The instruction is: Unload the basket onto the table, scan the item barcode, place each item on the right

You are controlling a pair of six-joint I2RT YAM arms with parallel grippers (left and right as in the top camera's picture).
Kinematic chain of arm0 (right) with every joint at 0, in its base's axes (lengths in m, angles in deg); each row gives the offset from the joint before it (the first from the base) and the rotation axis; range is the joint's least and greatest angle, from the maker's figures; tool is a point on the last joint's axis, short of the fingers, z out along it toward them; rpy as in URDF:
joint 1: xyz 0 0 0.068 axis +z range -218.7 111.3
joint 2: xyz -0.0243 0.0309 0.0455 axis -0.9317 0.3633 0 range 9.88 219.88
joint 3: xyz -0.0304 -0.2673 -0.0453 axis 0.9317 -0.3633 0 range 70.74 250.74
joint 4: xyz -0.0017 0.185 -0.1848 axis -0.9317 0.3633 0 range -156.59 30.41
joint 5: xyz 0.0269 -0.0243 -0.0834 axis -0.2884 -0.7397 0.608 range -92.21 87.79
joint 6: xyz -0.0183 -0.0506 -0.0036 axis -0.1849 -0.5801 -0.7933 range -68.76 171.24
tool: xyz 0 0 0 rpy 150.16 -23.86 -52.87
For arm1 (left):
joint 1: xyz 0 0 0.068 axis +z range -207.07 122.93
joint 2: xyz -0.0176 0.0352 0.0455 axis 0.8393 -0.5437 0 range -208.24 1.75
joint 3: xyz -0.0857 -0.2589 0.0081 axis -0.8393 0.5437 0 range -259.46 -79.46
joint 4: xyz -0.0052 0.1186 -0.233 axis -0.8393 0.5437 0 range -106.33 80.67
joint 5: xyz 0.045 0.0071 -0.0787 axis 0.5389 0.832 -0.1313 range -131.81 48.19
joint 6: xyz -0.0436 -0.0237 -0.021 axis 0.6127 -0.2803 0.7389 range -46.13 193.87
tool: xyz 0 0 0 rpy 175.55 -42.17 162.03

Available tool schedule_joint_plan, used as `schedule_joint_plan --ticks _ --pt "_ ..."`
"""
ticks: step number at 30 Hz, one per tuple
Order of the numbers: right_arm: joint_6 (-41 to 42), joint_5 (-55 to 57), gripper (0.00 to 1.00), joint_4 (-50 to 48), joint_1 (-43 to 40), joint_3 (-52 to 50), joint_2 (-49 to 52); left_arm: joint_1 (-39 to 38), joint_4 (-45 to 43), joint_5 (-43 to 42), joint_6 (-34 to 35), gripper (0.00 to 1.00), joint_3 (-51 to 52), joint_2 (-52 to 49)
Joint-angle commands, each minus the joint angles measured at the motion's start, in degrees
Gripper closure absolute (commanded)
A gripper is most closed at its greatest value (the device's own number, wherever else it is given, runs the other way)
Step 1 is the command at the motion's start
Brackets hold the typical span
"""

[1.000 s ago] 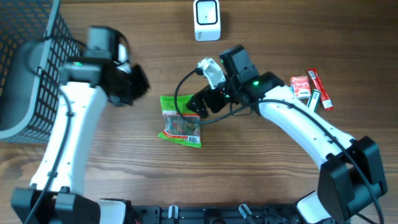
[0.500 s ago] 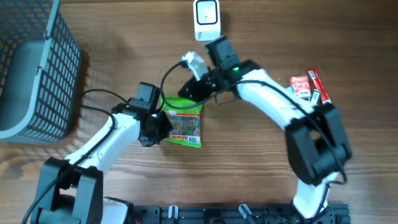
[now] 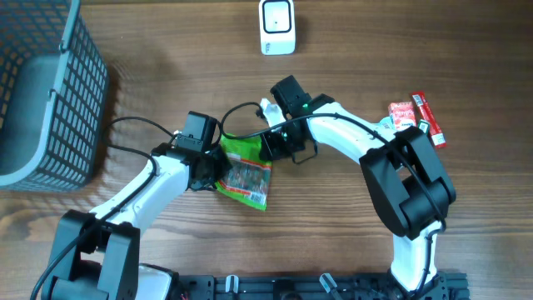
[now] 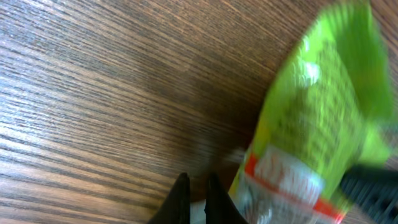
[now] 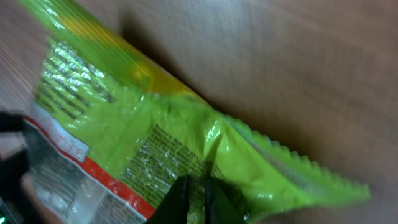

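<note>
The item is a green snack bag with a clear window and a red stripe, lying tilted on the wooden table between both arms. My right gripper is at its upper right corner. In the right wrist view it is shut on the bag's green film, which creases between the fingers. My left gripper is shut, its tips on the wood against the bag's left edge, with no film seen between them. The white scanner stands at the back. No barcode is readable.
A blue-grey plastic basket fills the far left. Red and white packets lie at the right. The right arm's cable loops over the table just above the bag.
My right gripper has dropped from near the scanner onto the bag's top edge and shut on it. The bag has turned and tilted. The left arm swung in from the basket to the bag's left edge.
</note>
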Motion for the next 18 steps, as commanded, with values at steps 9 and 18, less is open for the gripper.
schedule_joint_plan --ticks 9,18 --pt "4.1 1.6 0.83 11.8 -0.1 -2.1 -11.1 0.9 10.5 -2.8 -2.1 0.96 -10.3 1.5" --pt "5.5 1.7 0.49 2.5 -1.7 -2.1 -15.3 -8.9 23.1 -16.6 -3.7 0.96 1.1 2.0"
